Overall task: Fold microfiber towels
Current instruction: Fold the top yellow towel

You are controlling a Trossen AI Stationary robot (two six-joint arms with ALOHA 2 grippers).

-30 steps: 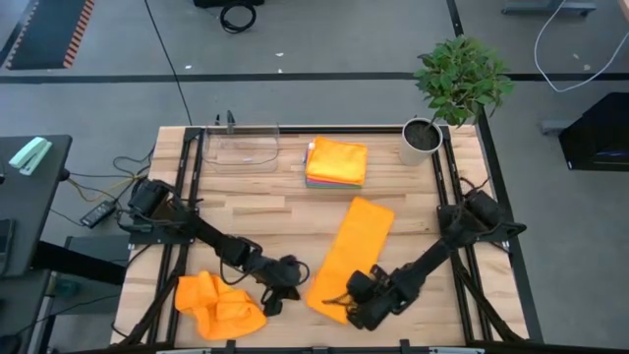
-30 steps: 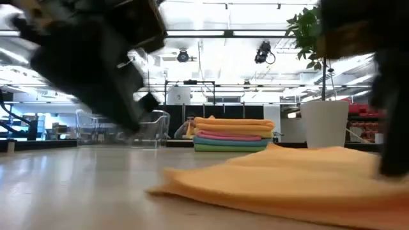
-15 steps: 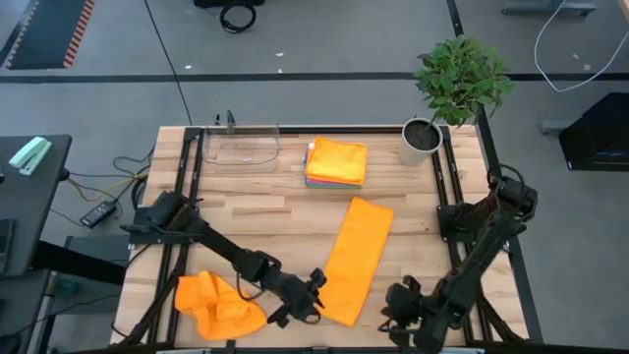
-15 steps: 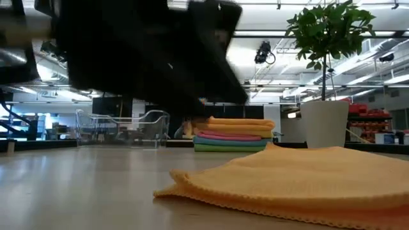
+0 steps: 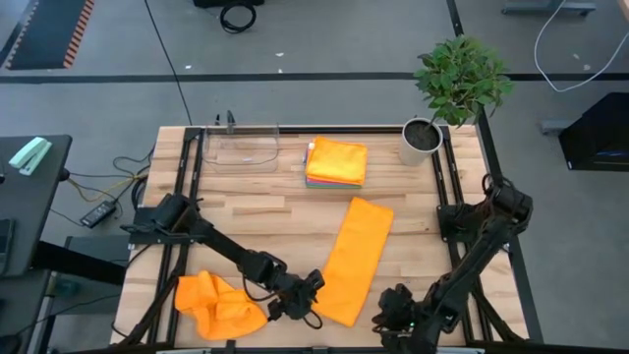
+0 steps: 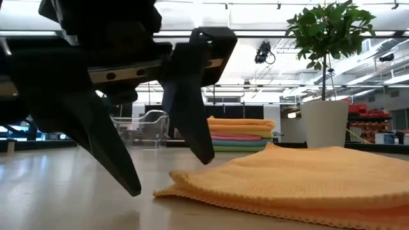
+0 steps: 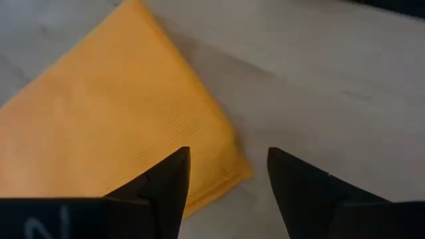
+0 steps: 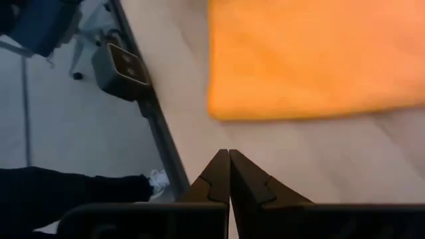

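a long folded orange microfiber towel (image 5: 356,258) lies at table centre. the left gripper (image 5: 307,295), fingers spread and empty, hovers at the towel's 7 o'clock corner. the right gripper (image 5: 386,313), fingers pressed together and empty, sits at the towel's 5 o'clock.

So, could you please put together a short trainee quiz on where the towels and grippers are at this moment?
1. True or false: the left gripper is shut on the folded orange towel.
2. Which thing stands at the table's far right corner? A) a potted plant B) a kettle C) a lamp
3. Fill in: the right gripper has its fingers ____.

Key
1. False: its fingers stand open over the towel's near corner, holding nothing.
2. A: the potted plant, right of the towel stack.
3. Shut, off the towel's near edge, holding nothing.
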